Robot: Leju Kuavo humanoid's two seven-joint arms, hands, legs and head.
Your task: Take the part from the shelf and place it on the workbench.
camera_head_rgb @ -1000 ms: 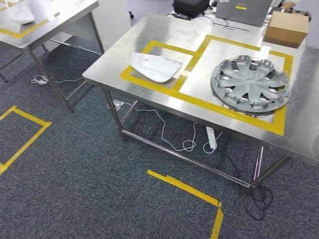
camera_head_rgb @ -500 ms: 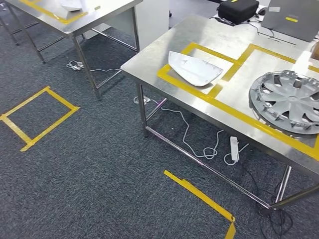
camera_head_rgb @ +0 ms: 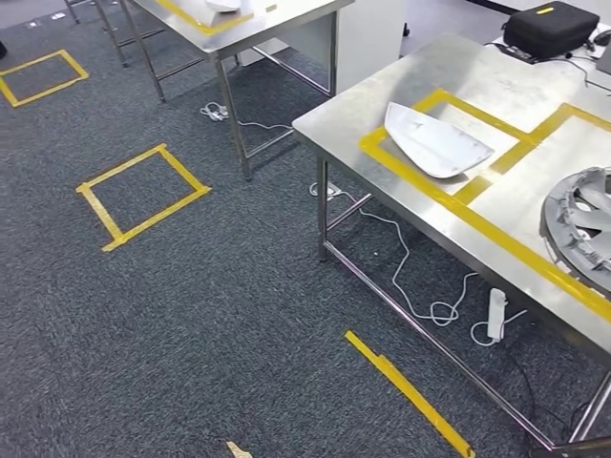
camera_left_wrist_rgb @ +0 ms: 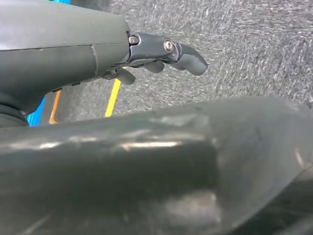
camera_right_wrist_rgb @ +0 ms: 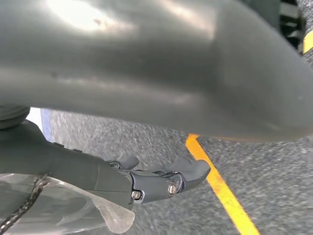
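Both arms hang with left robot hand (camera_left_wrist_rgb: 162, 56) and right robot hand (camera_right_wrist_rgb: 162, 178) loosely extended, holding nothing; risk: walking leftward may clip the far surface (camera_head_rgb: 288, 24) leg.

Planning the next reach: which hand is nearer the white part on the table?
Right, probably: the white part lies to the robot's right; right hand and left hand both hang over carpet.

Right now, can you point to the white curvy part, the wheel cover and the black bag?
white part (camera_head_rgb: 435, 141), head view, middle of its shell.
wheel cover (camera_head_rgb: 579, 229), head view, its rim.
black bag (camera_head_rgb: 551, 27), head view, its top.
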